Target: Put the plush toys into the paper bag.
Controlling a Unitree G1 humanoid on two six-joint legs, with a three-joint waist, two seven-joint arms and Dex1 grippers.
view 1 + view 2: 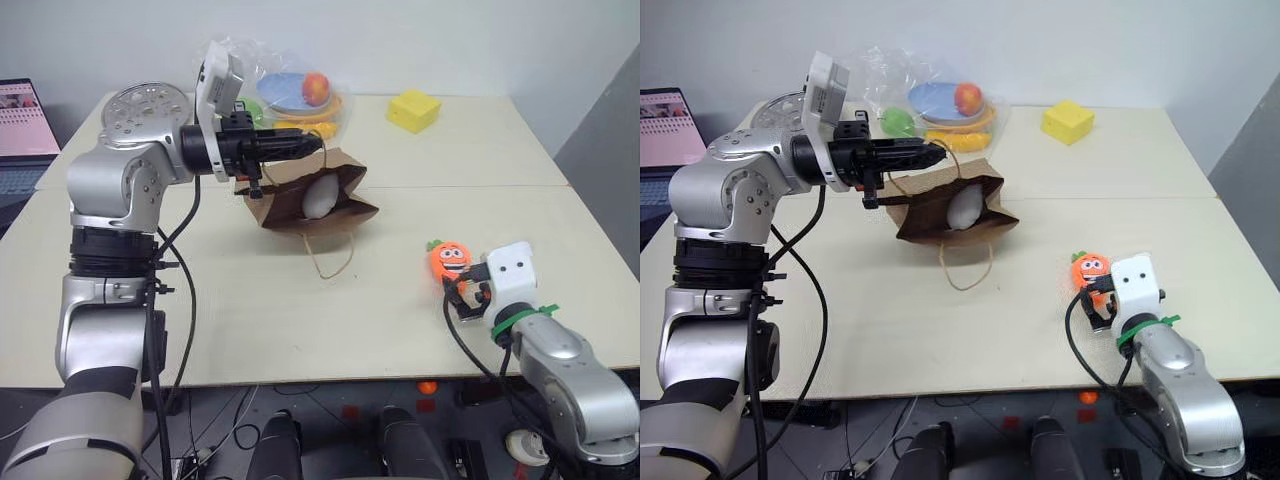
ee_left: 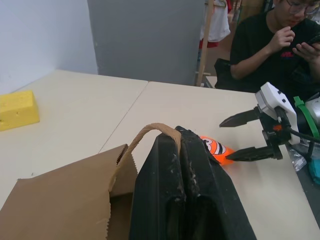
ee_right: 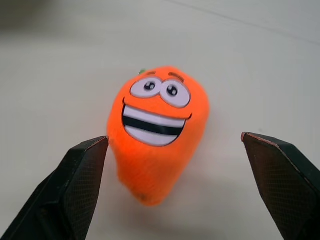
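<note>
Item one, paper bag [image 1: 300,195]: brown kraft, lying on its side at the middle of the table [image 1: 250,310], mouth toward me; I hold its upper handle lifted with my left gripper [image 1: 300,147], fingers clenched on the loop, while the other handle trails on the tabletop nearer me. Item two, white plush toy [image 1: 320,196]: already lodged inside the bag's mouth. Item three, carrot plush toy [image 1: 449,259]: orange, grinning, green tuft at its far end, lying on the bare table to the right of the bag and well apart from it. Item four, my right gripper [image 1: 463,293]: fingers spread wide and empty, just on the near side of the carrot and pointing at it. In the right wrist view the carrot [image 3: 157,132] sits between and beyond the two fingertips [image 3: 82,165], not yet touched, its long axis running roughly along my line of approach, narrow end nearest me, face up. I judge the right arm much the nearer, so the next move is a short push forward to straddle the carrot, then a squeeze. Sundries at the far edge: yellow block [image 1: 413,110] and clear plastic bag of fruit [image 1: 290,90].
</note>
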